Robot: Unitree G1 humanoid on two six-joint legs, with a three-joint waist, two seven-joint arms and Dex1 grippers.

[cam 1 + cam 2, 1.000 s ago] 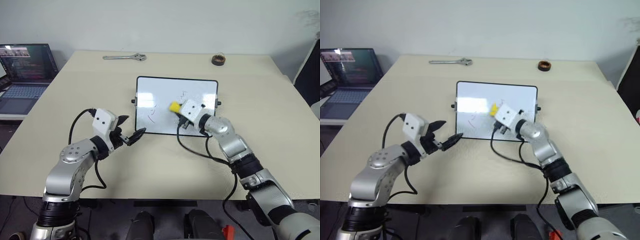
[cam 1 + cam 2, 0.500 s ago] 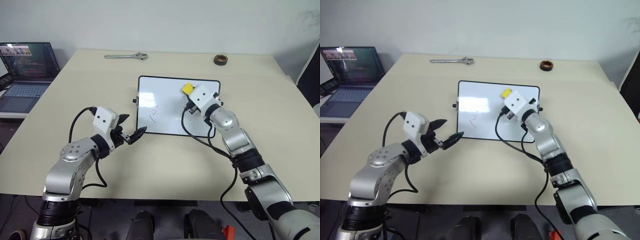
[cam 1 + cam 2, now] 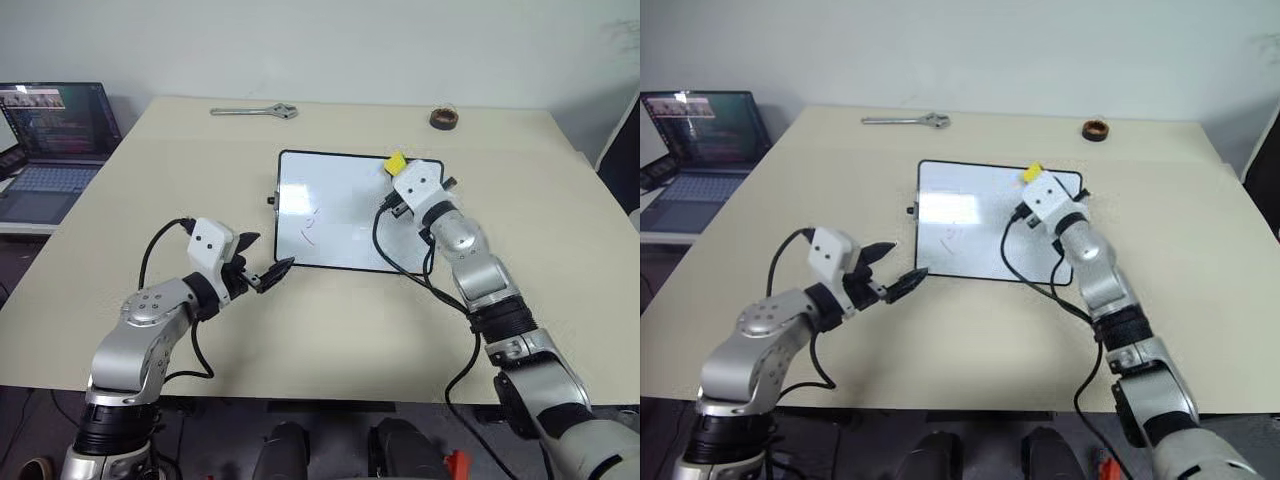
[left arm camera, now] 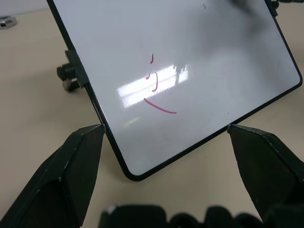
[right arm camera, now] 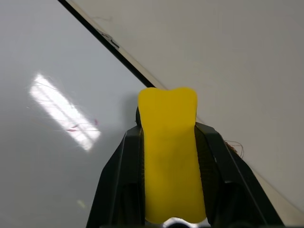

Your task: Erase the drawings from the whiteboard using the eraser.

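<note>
whiteboard (image 4: 199,57) ahead of left gripper (image 4: 164,130) — glossy, smooth, mirrors a light glare; thin black frame. eraser (image 5: 172,156) in right gripper's (image 5: 168,137) jaws — matt yellow. table (image 3: 330,330) matt beige.

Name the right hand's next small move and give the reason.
Probably sweep the right hand, shut on the eraser at the whiteboard's far right corner, back toward the pink drawings near the board's left side; they remain unerased. The left hand waits open by the near corner.

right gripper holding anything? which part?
Yes: the right gripper clamps the yellow eraser by its two long sides, front end sticking out past the fingers. The left gripper holds nothing.
</note>
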